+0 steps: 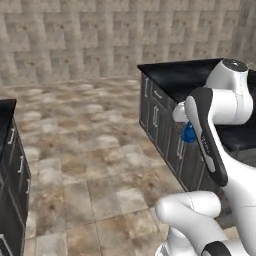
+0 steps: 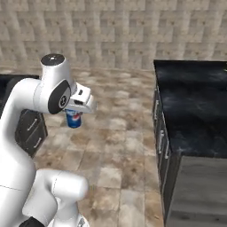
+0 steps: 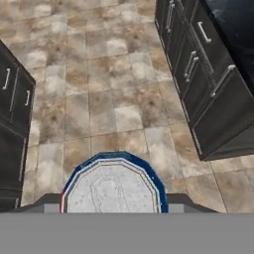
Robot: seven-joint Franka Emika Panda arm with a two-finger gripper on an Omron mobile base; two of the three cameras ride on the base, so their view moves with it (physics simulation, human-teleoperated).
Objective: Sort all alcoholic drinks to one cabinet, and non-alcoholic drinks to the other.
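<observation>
Currently the claw [image 2: 74, 116] grips the small blue soda can [image 2: 73, 119], which hangs upright directly beneath it, long axis vertical, above the tiled floor [image 2: 119, 133] between dark desks [image 2: 195, 111].

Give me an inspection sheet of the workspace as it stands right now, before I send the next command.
Surface: black counter top to the arm's right, bare where it shows; a second dark counter edge at the far left.
Job's things: blue soda can held off the ground over the tiled floor, its silver lid facing the hand camera.
Clutter: nothing seen.
Grippers: claw shut on the can, fingers on either side of it.
Cables: nothing seen.
Surroundings: dark drawer fronts with pale handles below the right counter, more on the left; stone-block wall behind.
</observation>
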